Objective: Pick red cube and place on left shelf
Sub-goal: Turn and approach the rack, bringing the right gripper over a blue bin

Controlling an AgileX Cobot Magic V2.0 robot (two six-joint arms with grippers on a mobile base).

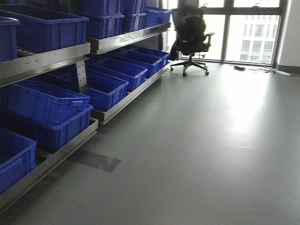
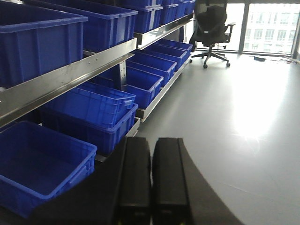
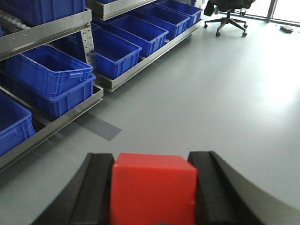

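right claw (image 3: 151,161): clamped on the red cube (image 3: 153,194), one black finger (image 3: 96,187) on each side face, cube square between them
red cube: bottom centre of the right wrist view, off the floor, top face and near face showing, no slip visible
left claw (image 2: 150,180): jaws together, nothing visible between them; bottom centre of the left wrist view
left shelf (image 3: 47,33): metal racking along the left and upper left of the right wrist view; long axis runs from lower left up toward top centre
direction claw to shelf: shelf lies left and ahead of the cube, well apart, with bare grey floor (image 3: 211,103) between
blue bins (image 3: 51,70): fill the shelf levels, open tops, some stacked; nearest one cut off at the left edge
nearer arm: by my read the left arm sits nearer the racking, with a bin (image 2: 42,164) just beside it at lower left of its view; but the cube is in the right claw
floor patch (image 3: 96,125): darker strip beside the bottom rail, left of centre
office chair (image 3: 229,11): top right, far end of the aisle, out of the way
step judged: carry phase, pick done, place not yet done
next move calls for: swing toward the frame's left before lowering over a bin or rail
risk: clipping the rail edge
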